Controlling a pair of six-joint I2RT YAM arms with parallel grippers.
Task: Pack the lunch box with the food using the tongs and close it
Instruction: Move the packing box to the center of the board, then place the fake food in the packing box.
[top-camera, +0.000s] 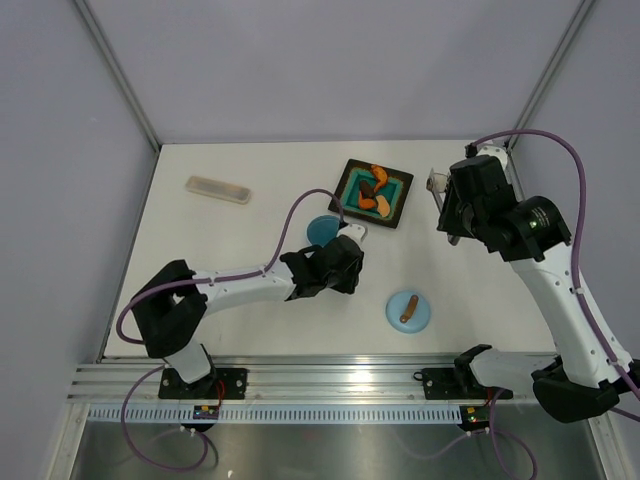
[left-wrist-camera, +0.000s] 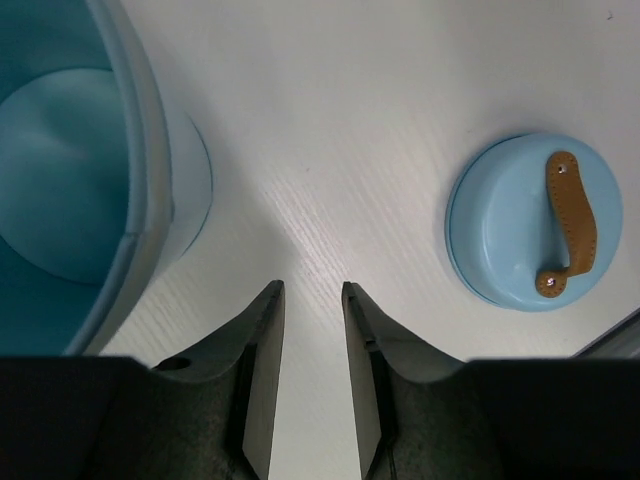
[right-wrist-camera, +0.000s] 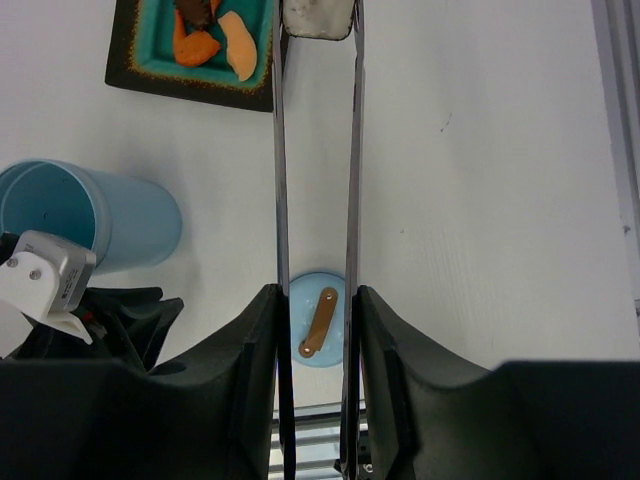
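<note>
Right pincer (right-wrist-camera: 318, 300) is clamped on the tongs (right-wrist-camera: 353, 150), both flat arms pinched between my fingers at partial squeeze, with a gap left between the arms all the way out. Left pincer (left-wrist-camera: 313, 295) is closed down narrow on nothing and sits just beside the lunch box (right-wrist-camera: 95, 215), not touching it as far as I can tell.

The tongs look like thin springy metal: light, and slick on the flats. I reckon a hold partway along the arms is right, so my squeeze carries to the tips; too close to the tips and there's no travel left.

The food (right-wrist-camera: 195, 45) is small orange and brown bits lying on the teal plate (right-wrist-camera: 190, 90). It's probably soft and light and likely to slide off smooth tips, so I'd take each piece across its narrow width.

The tongs' long axis runs straight out from my fingers. The tips point away from my base and end just beside the plate's right edge — not over the food yet.

The lunch box stands upright with its mouth open, near the plate. Its lid (left-wrist-camera: 530, 225) lies flat on the table (top-camera: 260, 160), brown bar up, well apart from the box on the near side.
</note>
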